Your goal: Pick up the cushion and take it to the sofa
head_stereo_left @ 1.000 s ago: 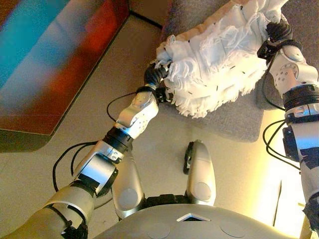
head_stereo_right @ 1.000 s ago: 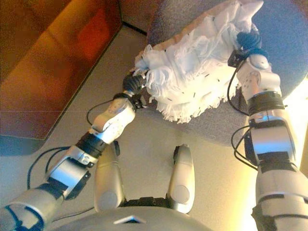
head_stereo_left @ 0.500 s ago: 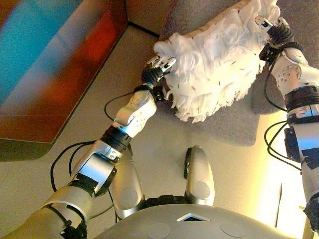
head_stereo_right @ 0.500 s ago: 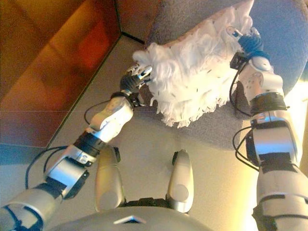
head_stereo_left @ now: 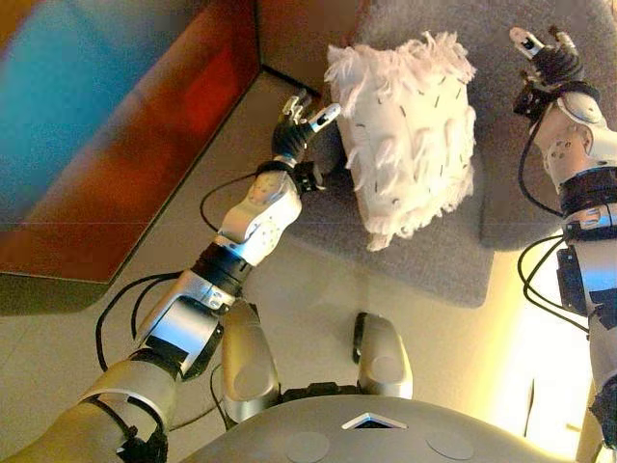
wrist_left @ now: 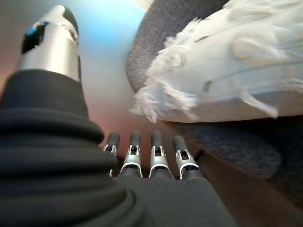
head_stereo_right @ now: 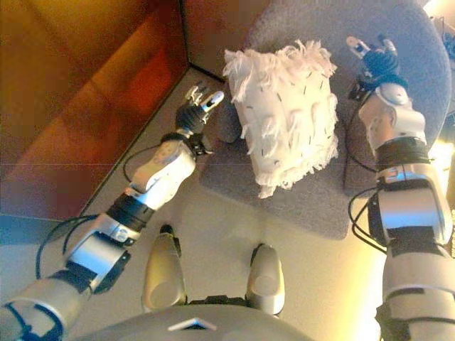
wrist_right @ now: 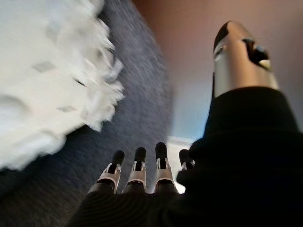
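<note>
The right hand fills the lower portion of the view, its dark ribbed cover occupying the corner. Its fingers extend straight in a row, and the thumb stands apart from them; nothing is held. Past the fingers lies the white fringed cushion, resting on the grey fabric of the sofa. The cushion's shaggy edge is clear of the fingertips, with grey upholstery visible between them.
</note>
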Robot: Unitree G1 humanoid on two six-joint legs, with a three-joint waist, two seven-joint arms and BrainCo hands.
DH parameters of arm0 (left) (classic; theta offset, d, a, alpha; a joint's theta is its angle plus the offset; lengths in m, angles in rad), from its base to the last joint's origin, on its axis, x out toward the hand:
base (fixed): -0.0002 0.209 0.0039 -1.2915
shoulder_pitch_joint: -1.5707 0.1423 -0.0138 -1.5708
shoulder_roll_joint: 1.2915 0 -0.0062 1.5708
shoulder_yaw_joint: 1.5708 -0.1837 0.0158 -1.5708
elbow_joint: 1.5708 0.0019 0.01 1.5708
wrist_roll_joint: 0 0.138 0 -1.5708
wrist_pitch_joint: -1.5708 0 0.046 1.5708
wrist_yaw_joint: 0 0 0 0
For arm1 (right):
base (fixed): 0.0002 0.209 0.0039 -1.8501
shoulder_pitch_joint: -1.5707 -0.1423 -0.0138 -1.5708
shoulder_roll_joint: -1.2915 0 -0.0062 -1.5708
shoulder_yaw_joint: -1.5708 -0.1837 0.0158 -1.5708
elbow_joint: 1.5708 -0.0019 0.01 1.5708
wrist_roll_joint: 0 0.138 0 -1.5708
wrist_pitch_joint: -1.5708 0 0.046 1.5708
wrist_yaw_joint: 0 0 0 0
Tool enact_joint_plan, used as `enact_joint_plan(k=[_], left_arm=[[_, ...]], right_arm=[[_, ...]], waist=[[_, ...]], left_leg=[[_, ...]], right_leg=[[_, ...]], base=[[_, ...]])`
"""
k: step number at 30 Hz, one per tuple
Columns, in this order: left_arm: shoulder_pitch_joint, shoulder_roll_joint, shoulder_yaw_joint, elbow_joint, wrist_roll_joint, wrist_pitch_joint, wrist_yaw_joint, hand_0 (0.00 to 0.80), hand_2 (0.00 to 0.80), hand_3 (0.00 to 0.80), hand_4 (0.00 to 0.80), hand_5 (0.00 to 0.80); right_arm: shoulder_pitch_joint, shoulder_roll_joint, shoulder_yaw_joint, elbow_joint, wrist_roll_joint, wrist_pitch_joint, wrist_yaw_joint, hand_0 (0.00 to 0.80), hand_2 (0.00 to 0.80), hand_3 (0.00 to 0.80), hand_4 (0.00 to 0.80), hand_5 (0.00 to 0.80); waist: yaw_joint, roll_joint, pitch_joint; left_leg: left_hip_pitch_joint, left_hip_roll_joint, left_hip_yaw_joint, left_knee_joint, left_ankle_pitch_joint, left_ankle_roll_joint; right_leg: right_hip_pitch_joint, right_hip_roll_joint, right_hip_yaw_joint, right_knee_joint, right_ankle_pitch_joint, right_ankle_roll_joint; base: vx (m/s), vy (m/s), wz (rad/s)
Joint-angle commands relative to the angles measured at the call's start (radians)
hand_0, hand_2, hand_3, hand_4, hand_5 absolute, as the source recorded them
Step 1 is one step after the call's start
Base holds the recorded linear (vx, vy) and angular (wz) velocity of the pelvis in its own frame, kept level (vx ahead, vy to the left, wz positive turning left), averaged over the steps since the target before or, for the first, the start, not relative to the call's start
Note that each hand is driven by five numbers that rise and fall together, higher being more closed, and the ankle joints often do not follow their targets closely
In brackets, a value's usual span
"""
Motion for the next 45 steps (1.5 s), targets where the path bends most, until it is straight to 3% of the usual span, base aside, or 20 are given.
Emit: enact_joint_plan(k=[1, 10, 17, 23, 27, 33, 35, 40, 45], left_arm=[[0.017, 0.011, 0.011, -0.07, 0.044, -0.073, -0.056, 0.0, 0.0, 0.0, 0.0, 0.0], [0.18, 0.087, 0.087, -0.172, -0.005, -0.014, -0.227, 0.0, 0.0, 0.0, 0.0, 0.0], [0.344, 0.115, 0.153, -0.222, -0.03, 0.024, -0.34, 0.0, 0.0, 0.0, 0.0, 0.0], [0.528, 0.116, 0.194, -0.261, 0.062, -0.046, -0.437, 0.0, 0.0, 0.0, 0.0, 0.0], [0.617, 0.099, 0.223, -0.247, 0.046, -0.058, -0.464, 0.0, 0.0, 0.0, 0.0, 0.0], [0.712, 0.098, 0.237, -0.211, 0.06, -0.069, -0.531, 0.0, 0.0, 0.0, 0.0, 0.0], [0.733, 0.095, 0.24, -0.189, 0.051, -0.063, -0.538, 0.0, 0.0, 0.0, 0.0, 0.0], [0.79, 0.101, 0.227, -0.181, 0.048, -0.059, -0.619, 0.0, 0.0, 0.0, 0.0, 0.0], [0.778, 0.122, 0.18, -0.189, 0.069, -0.064, -0.61, 0.0, 0.0, 0.0, 0.0, 0.0]], right_arm=[[-0.015, -0.077, -0.019, -0.024, -0.019, -0.075, -0.031, 0.0, 0.0, 0.0, 0.0, 0.0], [0.202, -0.057, -0.069, -0.246, 0.051, -0.066, 0.097, 0.0, 0.0, 0.0, 0.0, 0.0], [0.493, 0.113, -0.119, -0.496, 0.158, -0.112, 0.231, 0.0, 0.0, 0.0, 0.0, 0.0], [0.843, 0.289, -0.143, -0.658, 0.12, -0.194, 0.289, 0.0, 0.0, 0.0, 0.0, 0.0], [0.936, 0.329, -0.102, -0.655, -0.016, -0.193, 0.275, 0.0, 0.0, 0.0, 0.0, 0.0], [1.045, 0.401, -0.07, -0.68, 0.084, -0.204, 0.426, 0.0, 0.0, 0.0, 0.0, 0.0], [1.084, 0.409, -0.06, -0.684, 0.05, -0.233, 0.423, 0.0, 0.0, 0.0, 0.0, 0.0], [1.163, 0.453, -0.058, -0.658, 0.22, -0.25, 0.472, 0.0, 0.0, 0.0, 0.0, 0.0], [1.14, 0.447, -0.01, -0.653, 0.189, -0.262, 0.455, 0.0, 0.0, 0.0, 0.0, 0.0]], waist=[[0.027, 0.013, -0.098], [0.025, 0.03, -0.148], [-0.006, 0.041, -0.172], [-0.04, 0.049, -0.18], [-0.054, 0.051, -0.182], [-0.064, 0.051, -0.177], [-0.072, 0.051, -0.174], [-0.08, 0.056, -0.175], [-0.077, 0.065, -0.175]], left_leg=[[0.079, 0.107, 0.008, -0.109, 0.071, -0.071], [0.178, 0.059, 0.047, -0.168, 0.068, -0.038], [0.332, 0.008, 0.134, -0.25, 0.045, 0.002], [0.417, -0.029, 0.194, -0.319, 0.038, 0.03], [0.46, -0.06, 0.223, -0.393, 0.05, 0.049], [0.467, -0.097, 0.246, -0.466, 0.066, 0.071], [0.463, -0.104, 0.251, -0.47, 0.065, 0.078], [0.464, -0.116, 0.266, -0.474, 0.059, 0.093], [0.47, -0.129, 0.267, -0.48, 0.055, 0.103]], right_leg=[[-0.034, 0.011, 0.014, -0.153, 0.182, 0.02], [0.067, 0.041, 0.028, -0.249, 0.193, 0.002], [0.168, 0.07, 0.048, -0.36, 0.229, -0.011], [0.183, 0.088, 0.053, -0.412, 0.272, -0.015], [0.185, 0.093, 0.042, -0.459, 0.306, -0.013], [0.163, 0.094, 0.015, -0.494, 0.336, -0.008], [0.154, 0.098, 0.022, -0.488, 0.332, -0.008], [0.158, 0.099, 0.023, -0.497, 0.33, -0.01], [0.171, 0.102, 0.024, -0.505, 0.325, -0.014]], base=[[0.014, 0.046, 0.04], [-0.026, 0.091, 0.04], [-0.07, 0.141, -0.18], [-0.108, 0.13, -0.15], [-0.117, 0.099, -0.24], [-0.142, 0.064, -0.12], [-0.121, 0.051, -0.04], [-0.07, 0.045, -0.03], [-0.039, 0.043, -0.04]])
